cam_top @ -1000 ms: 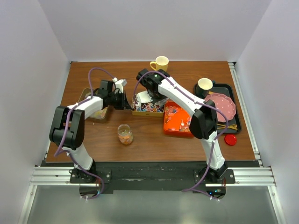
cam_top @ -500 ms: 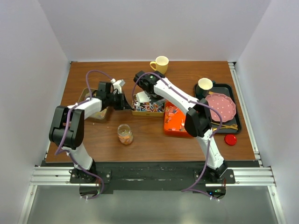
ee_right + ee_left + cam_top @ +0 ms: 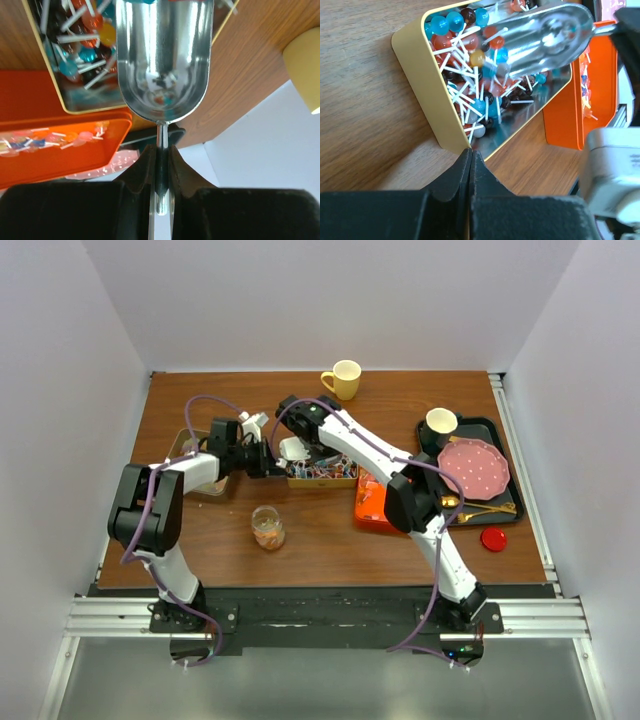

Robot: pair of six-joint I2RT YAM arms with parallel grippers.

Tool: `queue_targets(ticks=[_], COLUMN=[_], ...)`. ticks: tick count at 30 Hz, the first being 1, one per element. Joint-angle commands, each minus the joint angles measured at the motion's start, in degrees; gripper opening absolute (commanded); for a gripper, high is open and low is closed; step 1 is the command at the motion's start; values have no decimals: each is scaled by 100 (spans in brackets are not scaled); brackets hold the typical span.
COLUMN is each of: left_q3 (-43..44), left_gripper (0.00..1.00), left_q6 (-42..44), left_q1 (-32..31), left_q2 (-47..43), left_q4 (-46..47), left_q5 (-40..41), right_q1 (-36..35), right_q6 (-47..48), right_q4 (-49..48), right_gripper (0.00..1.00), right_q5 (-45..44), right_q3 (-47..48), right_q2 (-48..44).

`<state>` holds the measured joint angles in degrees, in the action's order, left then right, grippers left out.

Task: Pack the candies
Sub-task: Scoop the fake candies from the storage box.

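Observation:
The candies are small lollipops with white sticks, red, blue, orange and dark, heaped in a yellow tin (image 3: 345, 480) (image 3: 412, 70). More candies (image 3: 30, 142) lie in the orange tray (image 3: 370, 502) to its right. A glass jar (image 3: 267, 528) in front holds orange pieces. My right gripper (image 3: 161, 150) (image 3: 303, 440) is shut on the thin handle of a metal scoop (image 3: 162, 60) (image 3: 545, 42), whose bowl lies over the tin's candies. My left gripper (image 3: 471, 152) (image 3: 270, 466) is shut, its tips against the tin's left corner.
A yellow mug (image 3: 343, 378) stands at the back. On the right, a black tray (image 3: 498, 432) carries a dark green cup (image 3: 438, 422), a pink dotted plate (image 3: 475, 468) and gold cutlery. A red lid (image 3: 493, 538) lies before it. A shallow tin (image 3: 195, 478) sits under the left arm.
My right arm has swung left, carrying the scoop across the tin toward its left end. The left gripper has stayed at the tin's corner.

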<state>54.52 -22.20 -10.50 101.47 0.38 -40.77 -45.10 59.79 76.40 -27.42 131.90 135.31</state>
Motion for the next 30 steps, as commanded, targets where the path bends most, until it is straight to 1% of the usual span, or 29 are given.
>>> queue_targets(ticks=[1,6,13,16,19,21,23,25,27,30], left_q3=[-231,-258,-267,-240,-171,-109,5,111,155,199], left_gripper=[0,0,0,0,0,0,3,9,16,19], left_q6=[-144,-162,-118,-110,-57,13,145,320,435,611], left_q1=[-198,-198,-198,-172,-101,-5,65,145,206,276], left_q2=[242,242,189,180,171,163,145,92,22,-74], left_q4=[-117,-117,-117,-117,-117,-266,-389,-618,-810,-987], left_q5=[-247,-238,-221,-220,-229,-229,-229,-247,-299,-413], right_q1=[-157,-209,-227,-218,-192,-140,18,133,317,528], right_q6=[-222,-292,-100,77,156,156,77,94,51,111], right_q4=[1457,1448,1097,685,104,-229,-572,-819,-1038,-1101], right_gripper=[0,0,0,0,0,0,0,0,0,0], right_q5=[615,895,1238,1641,1880,2222,2616,2733,3170,3557], right_q3=[205,442,285,-110,-743,-1051,-1366,-1491,-1640,-1711], right_q2=[233,435,410,234,-47,-214,-346,-452,-548,-575])
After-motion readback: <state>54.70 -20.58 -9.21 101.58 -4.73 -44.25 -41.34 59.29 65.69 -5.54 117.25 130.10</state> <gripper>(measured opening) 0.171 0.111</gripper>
